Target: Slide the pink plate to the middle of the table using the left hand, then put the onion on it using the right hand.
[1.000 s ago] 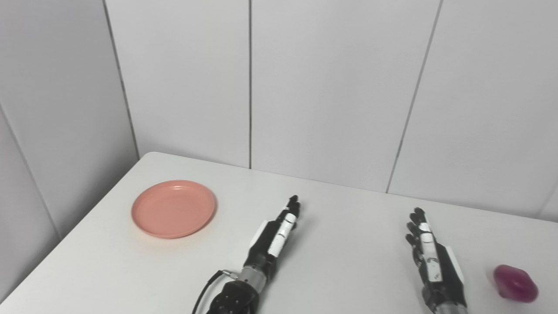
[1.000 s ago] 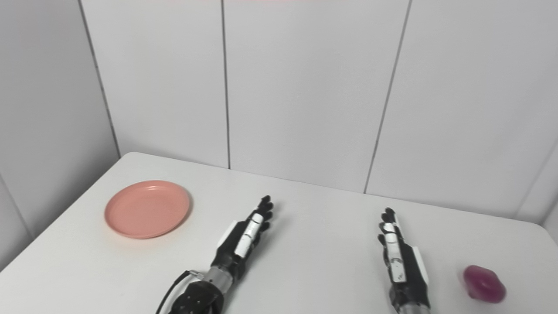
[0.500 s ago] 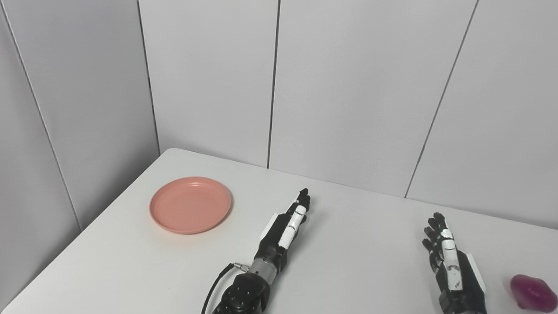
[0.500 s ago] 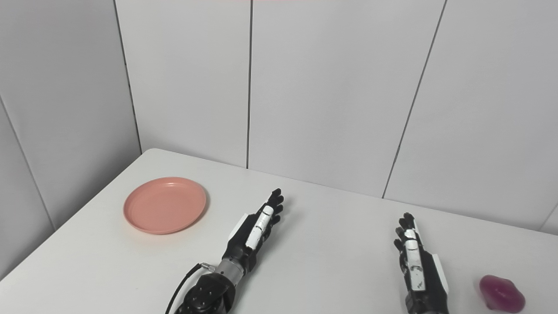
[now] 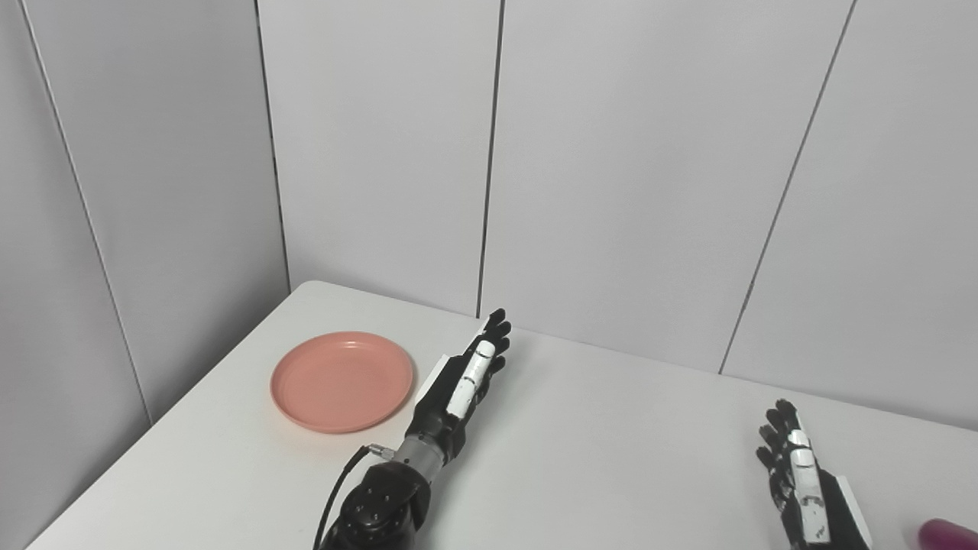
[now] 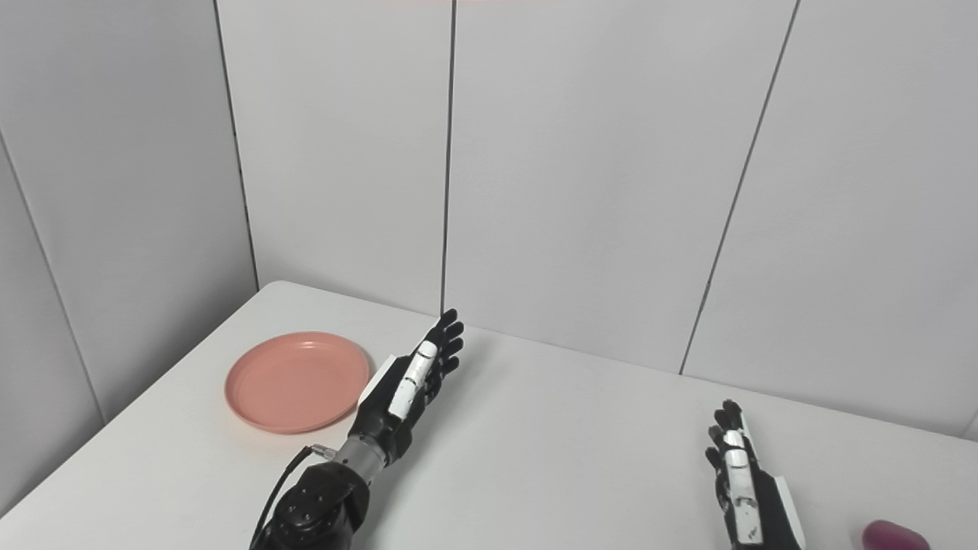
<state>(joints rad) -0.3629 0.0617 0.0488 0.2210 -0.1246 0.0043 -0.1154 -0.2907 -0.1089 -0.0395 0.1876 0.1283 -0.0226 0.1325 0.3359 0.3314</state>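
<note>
A white bench (image 5: 611,458) in a corner of pale grey wall panels (image 5: 626,176) carries one pink plate (image 5: 342,380), one purple onion (image 6: 895,535) and two robot hands. The plate lies flat near the bench's far left corner, with nothing on it. The left hand (image 5: 458,382) is raised just beside the plate's right rim, fingers straight and slightly apart, holding nothing — it does not touch the rim. The right hand (image 6: 741,477) sits well apart at the lower right, also flat with fingers extended and empty; its wrist is cut off by the picture's bottom edge. The onion rests on the bench just right of that hand — only its top sliver shows at the bottom edge, so its shape is hard to make out.
</note>
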